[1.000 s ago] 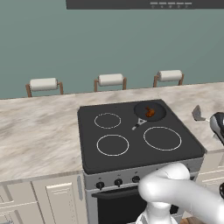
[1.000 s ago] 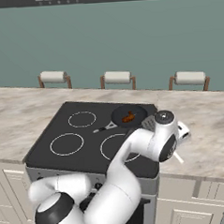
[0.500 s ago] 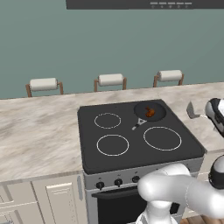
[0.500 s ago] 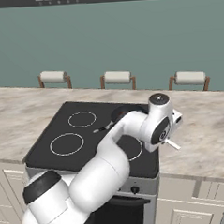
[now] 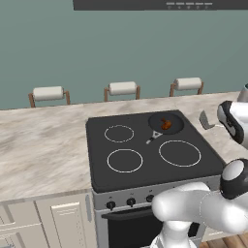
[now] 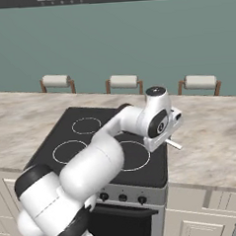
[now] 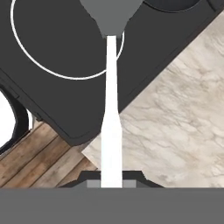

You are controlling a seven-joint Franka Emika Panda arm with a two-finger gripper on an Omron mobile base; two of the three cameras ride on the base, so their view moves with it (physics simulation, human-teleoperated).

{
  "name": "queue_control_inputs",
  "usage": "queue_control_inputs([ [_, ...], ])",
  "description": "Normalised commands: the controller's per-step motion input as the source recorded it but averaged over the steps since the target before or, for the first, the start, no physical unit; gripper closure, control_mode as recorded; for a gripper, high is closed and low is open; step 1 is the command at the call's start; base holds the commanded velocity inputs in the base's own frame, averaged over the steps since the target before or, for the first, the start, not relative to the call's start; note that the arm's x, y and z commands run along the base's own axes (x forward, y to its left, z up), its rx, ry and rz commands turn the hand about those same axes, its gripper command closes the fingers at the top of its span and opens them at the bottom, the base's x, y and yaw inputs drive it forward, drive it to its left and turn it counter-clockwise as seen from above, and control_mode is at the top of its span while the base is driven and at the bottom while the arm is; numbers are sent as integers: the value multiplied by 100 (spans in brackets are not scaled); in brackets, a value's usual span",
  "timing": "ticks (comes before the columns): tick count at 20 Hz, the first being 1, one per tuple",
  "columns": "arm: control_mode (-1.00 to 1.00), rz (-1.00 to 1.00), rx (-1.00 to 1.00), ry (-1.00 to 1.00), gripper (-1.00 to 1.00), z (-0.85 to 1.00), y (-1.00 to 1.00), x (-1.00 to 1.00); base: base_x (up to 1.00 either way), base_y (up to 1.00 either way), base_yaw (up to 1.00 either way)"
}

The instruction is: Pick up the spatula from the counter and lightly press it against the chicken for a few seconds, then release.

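Left base view first: the chicken (image 5: 166, 124) sits in the dark pan (image 5: 154, 119) on the back right burner of the stove (image 5: 145, 160). The spatula (image 5: 206, 119) shows its grey blade just right of the stove, raised over the marble counter (image 5: 193, 101) and clear of the pan.

Right base view: the arm (image 6: 109, 152) arches across the cooktop, and the white handle tip juts out below the wrist at the stove's right edge.

Hand view: the gripper (image 7: 111, 178) is clamped tight on the handle, which runs straight up to the blade, hanging over a white burner ring (image 7: 57, 35). There's marble to the right and wooden floor (image 7: 39, 153) at lower left.
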Motion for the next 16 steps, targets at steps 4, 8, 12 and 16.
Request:
queue_control_inputs([
  [4,-100,0,-3,-5,100,0,22,3,0,0,0],
  [8,-100,0,-11,-6,100,0,27,11,0,0,0],
  [12,-100,5,-13,-1,100,6,9,11,0,0,0],
  [16,-100,8,-12,0,100,14,1,6,0,0,0],
])
